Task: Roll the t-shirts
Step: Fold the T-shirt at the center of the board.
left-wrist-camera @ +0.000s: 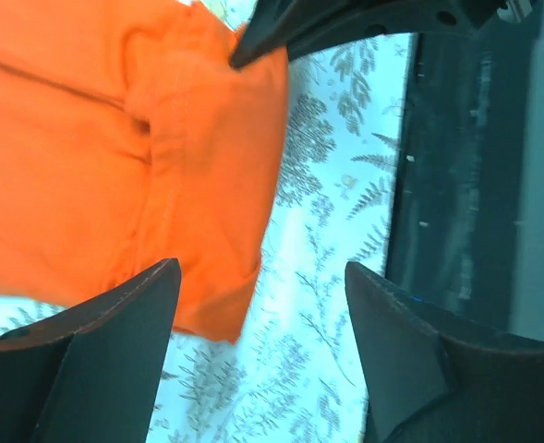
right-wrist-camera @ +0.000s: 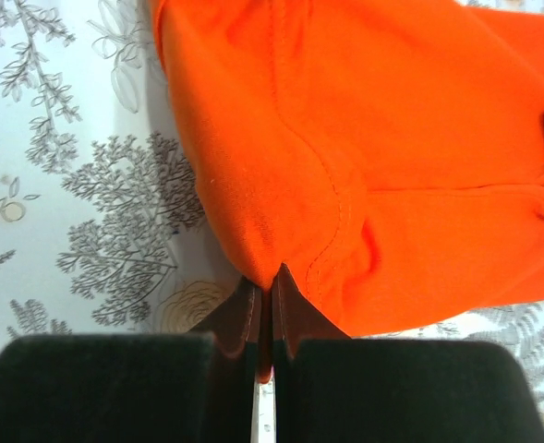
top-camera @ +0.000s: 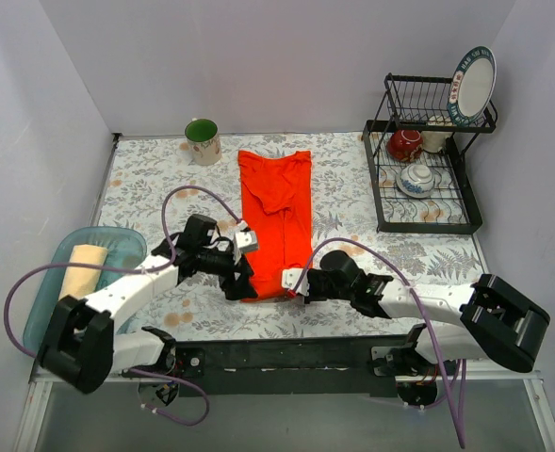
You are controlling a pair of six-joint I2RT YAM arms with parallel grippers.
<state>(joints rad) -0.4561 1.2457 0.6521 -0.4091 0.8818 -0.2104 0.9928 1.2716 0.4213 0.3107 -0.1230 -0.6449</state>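
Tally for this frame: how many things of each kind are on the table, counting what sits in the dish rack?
T-shirts: 2, orange t-shirt and cream t-shirt
Mugs: 1, green mug
Tubs: 1, blue tub
Racks: 1, dish rack
Crockery in the rack: 4, plate, red bowl, white cup, patterned bowl
Total: 9

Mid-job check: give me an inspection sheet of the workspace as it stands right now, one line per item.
Surface: floral-print table cloth, lying flat.
Job's things: bright orange-red t-shirt folded into a long strip mid-table, not rolled; pale cream-yellow t-shirt bundled in the pale blue tray on the left.
Clutter: green mug upright at the back; black wire dish rack on the right, holding crockery.
Grippers: left gripper open at the shirt's near corner; right gripper shut on its near hem.
Cables: purple cables loop above the table; no snag seen.
Surroundings: plain pale walls.
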